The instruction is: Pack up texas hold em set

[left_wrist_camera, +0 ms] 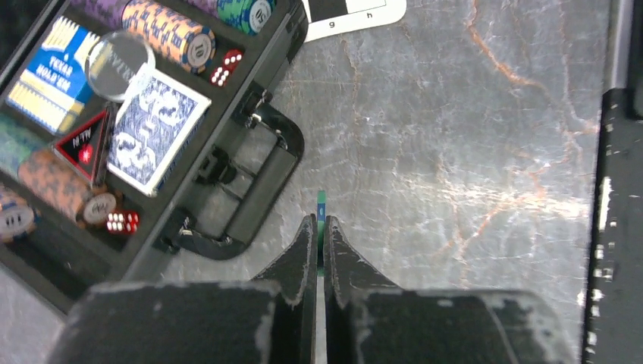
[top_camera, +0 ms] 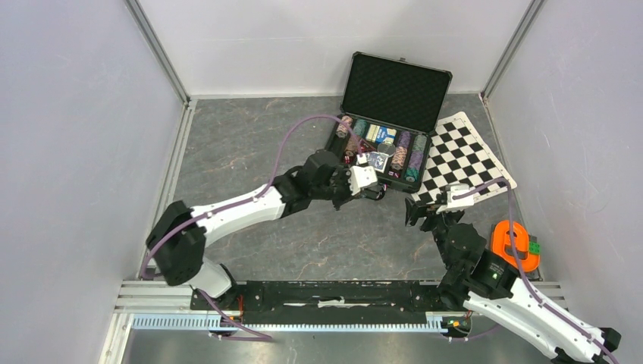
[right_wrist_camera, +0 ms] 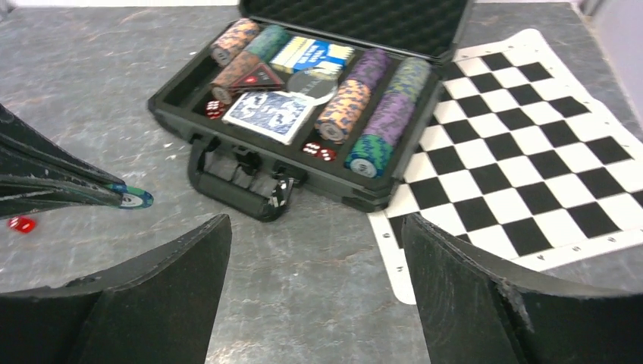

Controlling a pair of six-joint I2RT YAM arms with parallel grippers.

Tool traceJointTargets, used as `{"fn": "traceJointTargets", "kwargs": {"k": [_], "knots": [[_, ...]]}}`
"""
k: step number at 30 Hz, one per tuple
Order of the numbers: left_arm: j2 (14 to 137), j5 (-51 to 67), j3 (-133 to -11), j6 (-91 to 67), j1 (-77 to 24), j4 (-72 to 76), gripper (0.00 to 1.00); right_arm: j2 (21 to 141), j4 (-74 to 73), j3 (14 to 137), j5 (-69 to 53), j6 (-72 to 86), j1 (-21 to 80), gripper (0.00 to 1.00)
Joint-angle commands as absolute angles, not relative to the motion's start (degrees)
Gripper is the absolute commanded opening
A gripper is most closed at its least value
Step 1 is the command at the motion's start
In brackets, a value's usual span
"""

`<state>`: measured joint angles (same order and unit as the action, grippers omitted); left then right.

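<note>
The black case (top_camera: 394, 87) stands open at the back, its tray filled with rows of striped chips (right_wrist_camera: 345, 110), a blue card deck (right_wrist_camera: 269, 115), a red triangular marker (right_wrist_camera: 256, 76) and red dice (right_wrist_camera: 318, 152). My left gripper (left_wrist_camera: 319, 224) is shut on a green-and-blue poker chip (left_wrist_camera: 321, 205), held edge-on well above the table in front of the case handle (left_wrist_camera: 250, 205). The right wrist view also shows that chip (right_wrist_camera: 133, 199), with a loose red die (right_wrist_camera: 21, 224) on the table below it. My right gripper (right_wrist_camera: 315, 227) hangs open over bare table.
A black-and-white checkered mat (top_camera: 462, 155) lies right of the case, its corner beside my right gripper (top_camera: 426, 214). An orange ring-shaped object (top_camera: 512, 243) sits at the right, near the right arm. Grey walls enclose the table on three sides.
</note>
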<state>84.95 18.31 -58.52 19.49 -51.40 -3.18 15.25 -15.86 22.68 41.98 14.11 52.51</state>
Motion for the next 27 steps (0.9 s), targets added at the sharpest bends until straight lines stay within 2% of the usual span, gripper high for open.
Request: {"fn": "traceJointTargets", "kwargs": {"k": [1,4,7,11,18,27], "knots": [[92.1,22.5,-66.5,32.1,-51.4,-6.8,0.02,14.4,-17.8,26.1,52.8,16.6,52.7,0.91],[95.3,24.3,-69.3,33.6,-51.4,-6.7,0.02,17.1,-23.2,29.4,61.0,20.2,52.7,0.96],[99.0,26.7,-73.2,34.6,-51.5,-8.3,0.02,22.2,-26.8,32.0,60.3,20.5,52.7,1.0],[103.2,27.7,-78.0,35.2,-51.5,-9.1,0.02,26.5,-27.7,33.8,58.0,20.3,52.7,0.99],[111.1,30.7,-87.5,36.7,-51.5,-12.1,0.02,25.7,-27.0,36.5,62.2,20.0,52.7,0.99],[119.8,32.7,-99.1,45.9,-51.5,-16.2,0.02,18.4,-25.9,36.5,71.6,20.3,52.8,0.99]]}}
